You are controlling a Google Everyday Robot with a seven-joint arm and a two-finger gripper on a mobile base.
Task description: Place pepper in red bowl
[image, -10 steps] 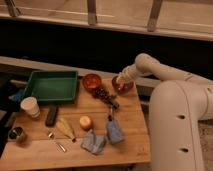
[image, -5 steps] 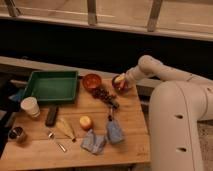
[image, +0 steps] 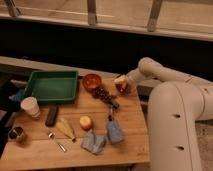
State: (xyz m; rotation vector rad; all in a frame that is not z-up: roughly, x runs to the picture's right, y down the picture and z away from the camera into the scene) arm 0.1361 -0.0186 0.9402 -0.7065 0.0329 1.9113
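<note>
camera view: pincer [image: 121,86] beside grapes [image: 103,95], near red bowl [image: 91,81].

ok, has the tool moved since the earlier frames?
Yes, slightly. The tool has come down and right, away from the red bowl, and now sits low over the back right corner of the wooden table.

Smooth white rounded arm [image: 167,75], bulky white body [image: 175,125]; pale jaws above far-right table [image: 131,142] edge.
</note>
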